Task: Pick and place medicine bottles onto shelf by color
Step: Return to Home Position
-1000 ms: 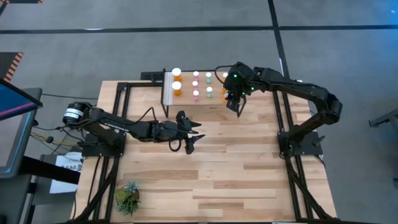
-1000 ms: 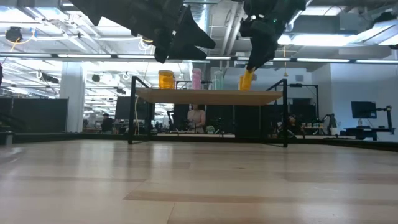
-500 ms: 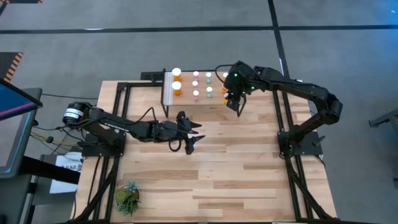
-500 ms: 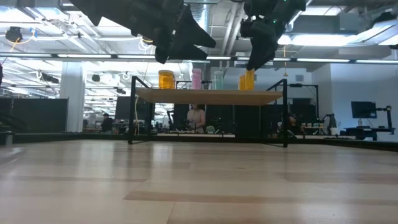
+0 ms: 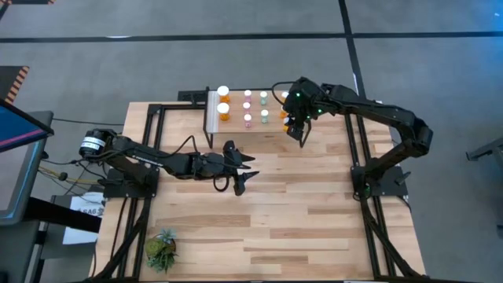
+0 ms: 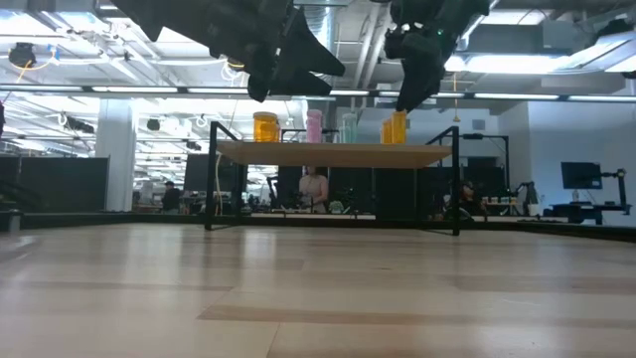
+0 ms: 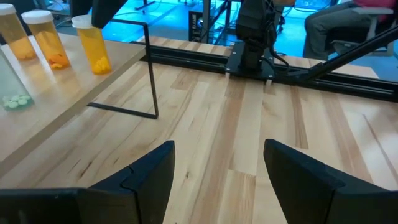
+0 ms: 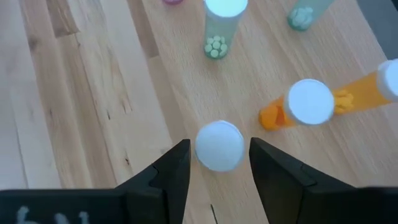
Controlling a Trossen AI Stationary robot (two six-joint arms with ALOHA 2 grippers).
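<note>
One potted plant (image 5: pixel 161 248) (far from shelf (image 5: pixel 236 119))

Nearest bottle (image 8: pixel 219 145): you see only its white cap; the body hides beneath.
Orange bottle (image 8: pixel 367 88): cut off at the frame edge.
Pale green bottle (image 7: pixel 12 98): mostly out of frame.
Medicine bottles (image 6: pixel 314 125), low view: rows overlap, probably hiding rear ones.

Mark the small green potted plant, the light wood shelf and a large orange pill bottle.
Small green potted plant (image 5: pixel 160 250): high view, leaves.
Light wood shelf with black legs (image 6: pixel 328 150): low view, front edge.
Large orange pill bottle (image 6: pixel 265 127): low view, body.
</note>
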